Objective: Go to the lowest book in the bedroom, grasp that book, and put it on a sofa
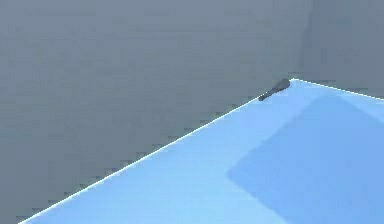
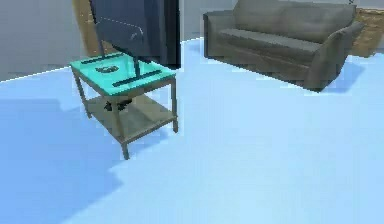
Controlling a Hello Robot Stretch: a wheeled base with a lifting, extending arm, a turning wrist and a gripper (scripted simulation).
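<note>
A grey-brown sofa [image 2: 285, 40] stands at the arm side view's upper right, its seat cushions facing out across the light blue floor [image 2: 250, 160]. A small dark flat thing [image 1: 274, 90] lies on the floor against the base of the grey wall [image 1: 150, 70] in the forward view's upper right; I cannot tell what it is.
A teal-topped stand [image 2: 125, 80] with a lower shelf carries a large dark flat screen [image 2: 140, 25] at the arm side view's upper left. A small dark thing [image 2: 122, 100] sits under its top. Open floor stretches between stand and sofa. The wall runs close ahead.
</note>
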